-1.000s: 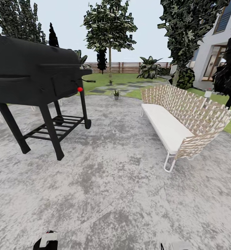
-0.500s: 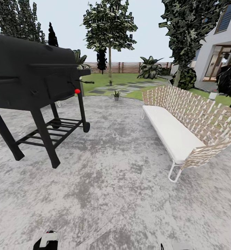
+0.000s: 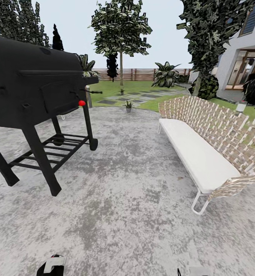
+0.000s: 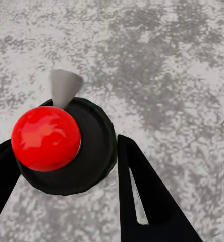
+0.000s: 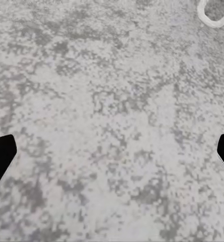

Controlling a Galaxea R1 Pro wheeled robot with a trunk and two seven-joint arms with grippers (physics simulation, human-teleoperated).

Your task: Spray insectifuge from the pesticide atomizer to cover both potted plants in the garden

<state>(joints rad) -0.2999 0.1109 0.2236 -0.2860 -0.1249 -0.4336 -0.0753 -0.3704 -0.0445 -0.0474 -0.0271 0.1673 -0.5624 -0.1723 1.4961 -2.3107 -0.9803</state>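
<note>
Left wrist view: left hand (image 4: 66, 166) grips pesticide atomizer (image 4: 59, 146), apparently; right hand (image 5: 112, 151) spread empty; head view: potted plant (image 3: 128, 104).

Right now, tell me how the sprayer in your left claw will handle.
Likely light: the sprayer sits small in the left claw. Its round body may twist in the grip. The thin nozzle looks fragile.

A: What did the robot's body look like?

B: The left gripper (image 4: 66, 171) had matte black, wedge-shaped fingers (image 4: 147, 201), one with a pale slot along it.

A: And the right gripper (image 5: 112, 156)?

B: Black finger tips (image 5: 1, 154) at the frame's side edges. At the head view's bottom edge, a black and white arm part (image 3: 52, 265) showed lower left.
</note>
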